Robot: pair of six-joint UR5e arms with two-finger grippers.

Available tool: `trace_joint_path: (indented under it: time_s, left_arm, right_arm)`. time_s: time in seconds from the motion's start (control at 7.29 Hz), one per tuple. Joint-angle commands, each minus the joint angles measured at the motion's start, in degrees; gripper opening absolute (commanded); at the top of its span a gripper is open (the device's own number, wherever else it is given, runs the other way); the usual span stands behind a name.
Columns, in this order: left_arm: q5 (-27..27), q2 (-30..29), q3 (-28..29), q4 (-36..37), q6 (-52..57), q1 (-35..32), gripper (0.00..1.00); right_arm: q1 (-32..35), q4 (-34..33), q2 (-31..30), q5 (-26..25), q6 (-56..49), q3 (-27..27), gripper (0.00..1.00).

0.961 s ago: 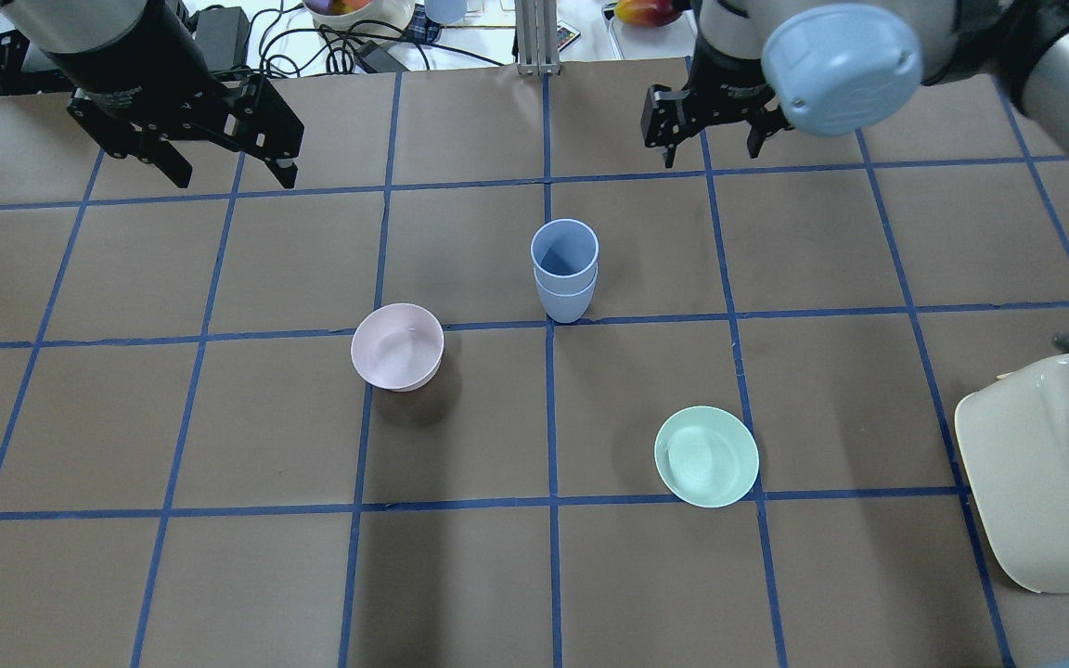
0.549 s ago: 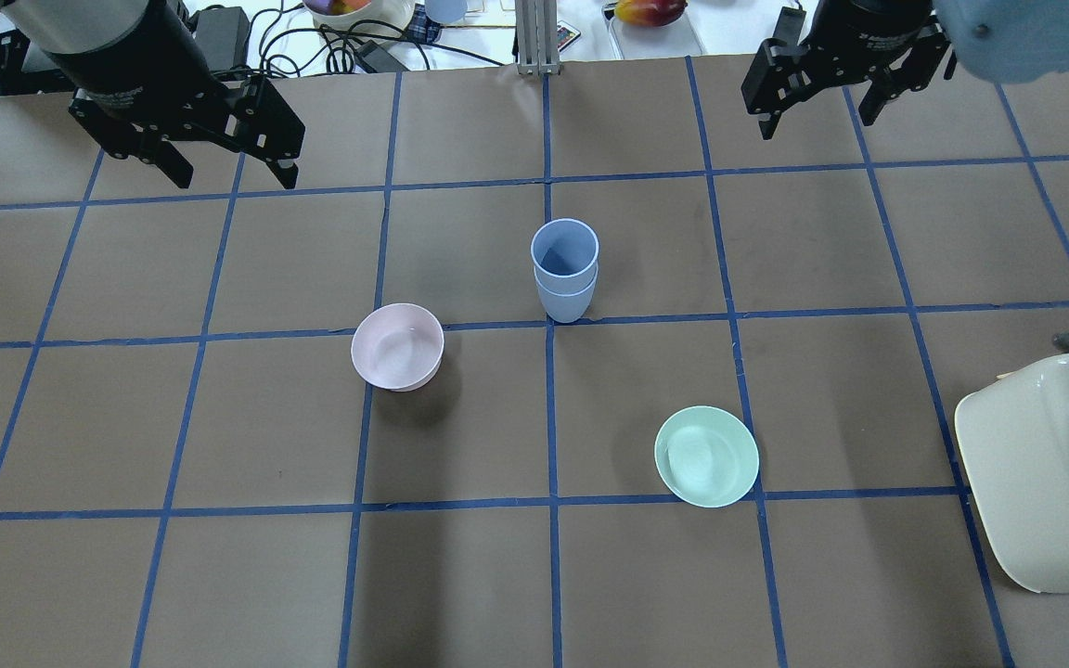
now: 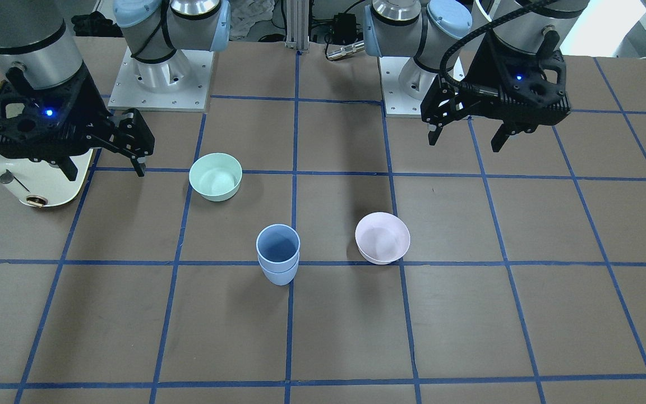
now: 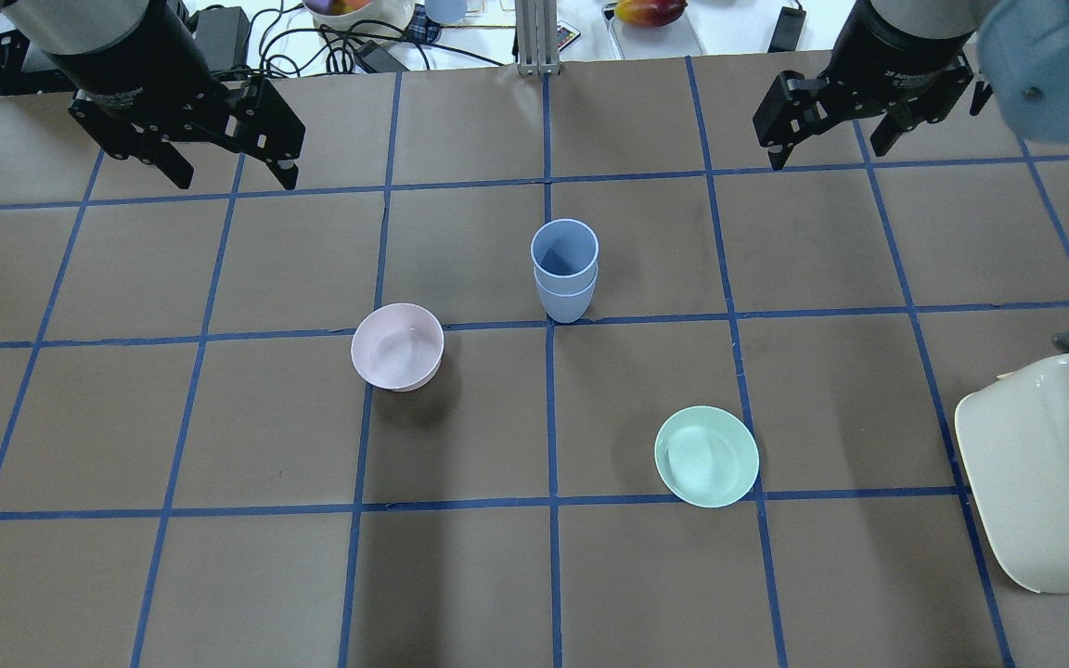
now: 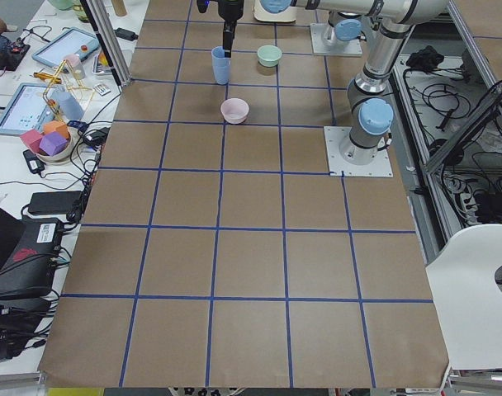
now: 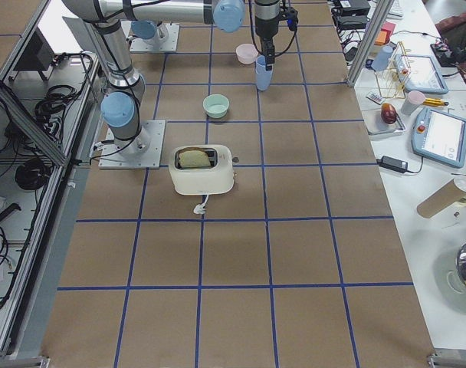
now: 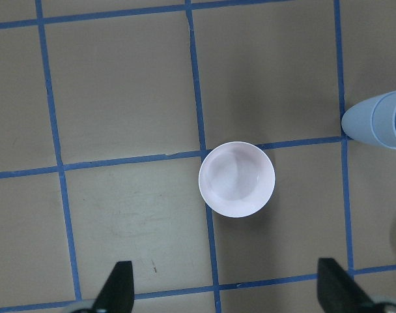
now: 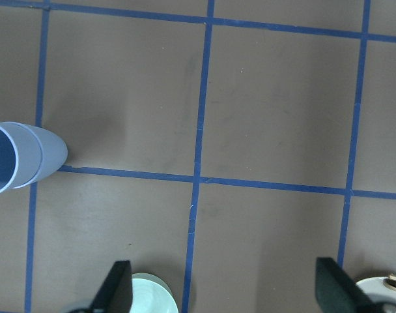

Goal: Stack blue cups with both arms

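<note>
Left tool (image 4: pixel 233 174) is spread wide with nothing in it, hanging over the far left of the worktop (image 4: pixel 219 575). Right tool (image 4: pixel 827 148) is the same, spread and empty, far right. The blue cups (image 4: pixel 564 274) sit mid-worktop, one nested inside the other, upright and well apart from both tools. The pink bowl (image 4: pixel 397 346) is near them on the left, with the mint bowl (image 4: pixel 706 456) nearer the camera on the right.

Looks done to me. The only real risk I can see is an arm swinging back low across the middle and clipping the stack. It's tall and light, so it'd probably tip.

Compared with a second ago, the right tool has pulled away to the right. The left tool and the cups haven't budged.
</note>
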Motion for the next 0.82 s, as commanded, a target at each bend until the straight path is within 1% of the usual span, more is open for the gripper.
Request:
trace_joint_path:
  time_s: [0.0,0.14,0.27,0.69]
  left_arm:
    - [0.0,0.0,0.0,0.0,-0.1,0.0,1.00]
    - [0.0,0.0,0.0,0.0,-0.1,0.0,1.00]
    - [0.0,0.0,0.0,0.0,0.0,0.0,1.00]
    - [0.0,0.0,0.0,0.0,0.0,0.0,1.00]
  right_arm:
    - [0.1,0.3,-0.3,3.0,0.4,-0.3,1.00]
    - [0.1,0.2,-0.3,2.3,0.6,-0.2,1.00]
    - [0.1,0.1,-0.2,0.4,0.6,0.1,1.00]
    - [0.1,-0.3,0.2,0.3,0.7,0.2,1.00]
